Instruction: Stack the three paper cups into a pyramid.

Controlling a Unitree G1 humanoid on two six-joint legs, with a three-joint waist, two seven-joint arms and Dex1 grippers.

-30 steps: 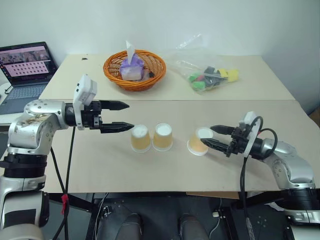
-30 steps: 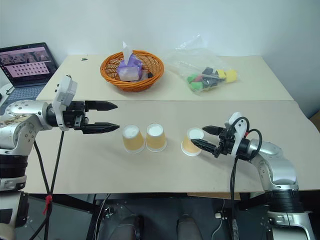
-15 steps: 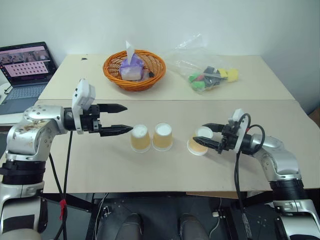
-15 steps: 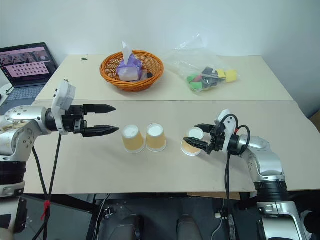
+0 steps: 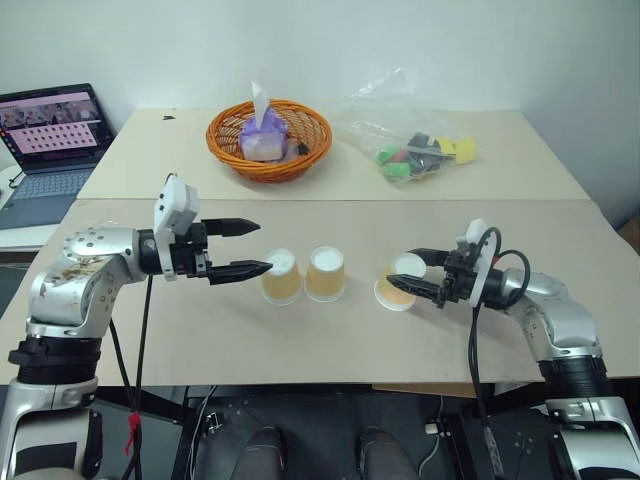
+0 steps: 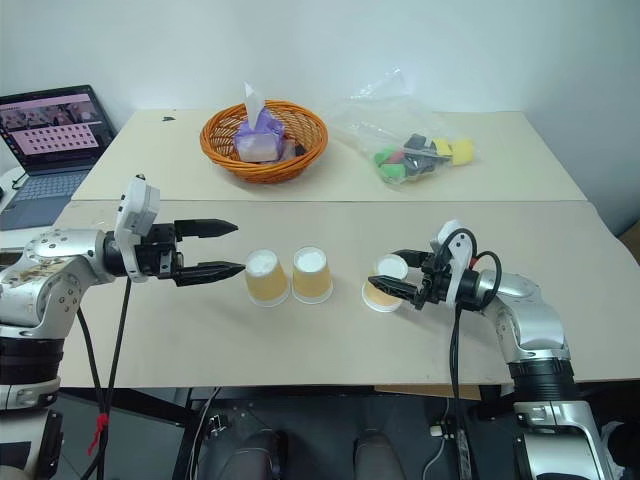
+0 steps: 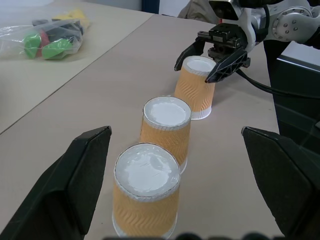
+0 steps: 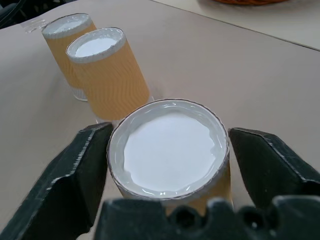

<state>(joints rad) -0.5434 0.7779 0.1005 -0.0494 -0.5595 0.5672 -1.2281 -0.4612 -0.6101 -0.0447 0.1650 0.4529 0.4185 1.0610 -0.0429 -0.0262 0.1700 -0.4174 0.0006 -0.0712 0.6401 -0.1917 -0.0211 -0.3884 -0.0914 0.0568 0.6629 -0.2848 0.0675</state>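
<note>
Three tan-orange paper cups stand upside down in a row on the beige table (image 5: pixel 200 330). The left cup (image 5: pixel 281 277) and middle cup (image 5: pixel 325 273) sit close together. The right cup (image 5: pixel 398 284) stands apart and leans a little. My right gripper (image 5: pixel 402 268) is open around this right cup (image 8: pixel 167 145), one finger on each side near its white base. My left gripper (image 5: pixel 264 247) hovers open just left of the left cup (image 7: pixel 146 190), pointing along the row, with nothing between its fingers.
An orange wicker basket (image 5: pixel 269 138) holding a tissue pack stands at the back of the table. A clear plastic bag of coloured toys (image 5: pixel 415 150) lies to its right. An open laptop (image 5: pixel 50 135) sits on a side surface at far left.
My right gripper's fingers have moved in around the right cup. The left gripper hangs slightly lower, still open beside the left cup. The cups stand where they were.
</note>
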